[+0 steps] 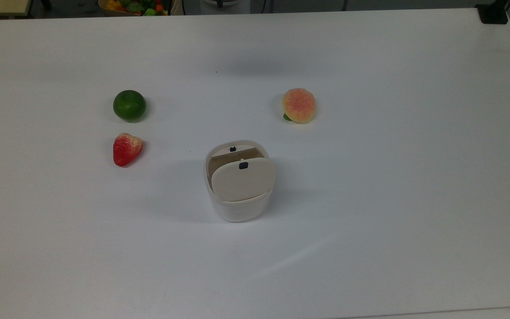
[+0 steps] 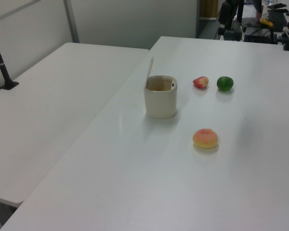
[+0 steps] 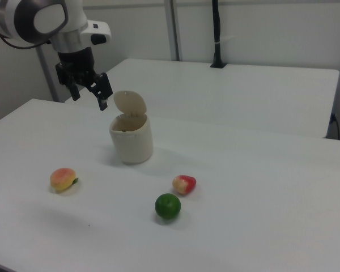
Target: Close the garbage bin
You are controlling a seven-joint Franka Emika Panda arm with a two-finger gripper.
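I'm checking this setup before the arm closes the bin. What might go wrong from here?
The white plastic garbage bin stands free on the white table, so a sideways push on its upright beige hinged lid might tip or slide it. The open black two-finger gripper hangs high and well away from the lid, not above it, so it may knock the lid's edge on the way in. The red strawberry lies nearby.

Bare table [image 1: 370, 221] surrounds the garbage bin [image 1: 238, 199]; fruits lie well apart.
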